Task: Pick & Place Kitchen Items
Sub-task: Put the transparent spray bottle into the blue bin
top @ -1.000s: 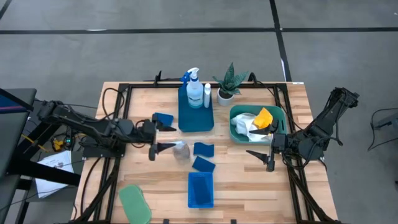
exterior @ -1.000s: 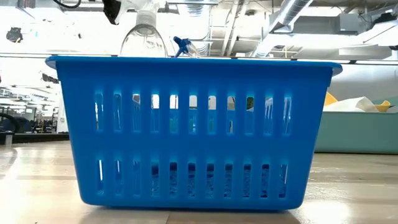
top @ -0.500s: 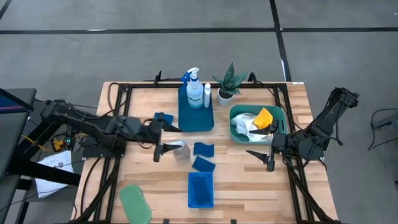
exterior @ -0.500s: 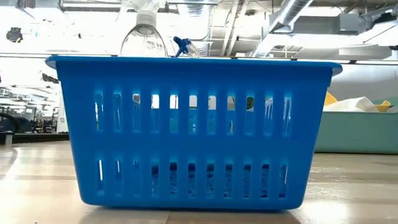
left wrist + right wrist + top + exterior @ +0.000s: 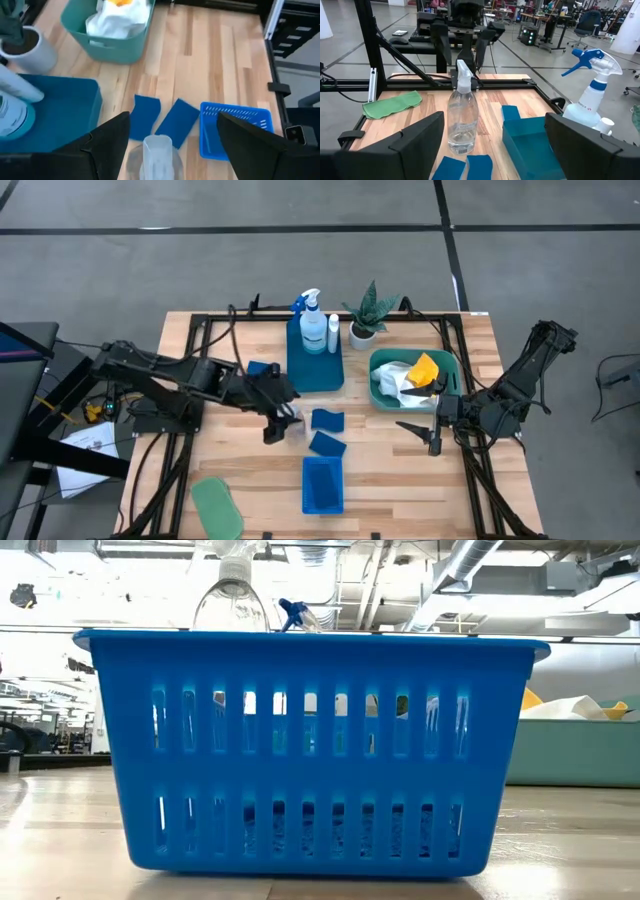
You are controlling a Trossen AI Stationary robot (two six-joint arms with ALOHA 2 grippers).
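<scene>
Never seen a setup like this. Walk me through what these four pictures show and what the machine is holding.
Two dark robot arms work at a wooden table. One picture looks down from above, one sits at table height behind a blue basket, and two ride on the wrists. The left tool is open, poised over the clear plastic bottle, not gripping it. The right tool waits open beside the teal tub of cloths. Also there: blue sponges, a spray bottle, a potted plant, a green cloth. Nothing is held.
</scene>
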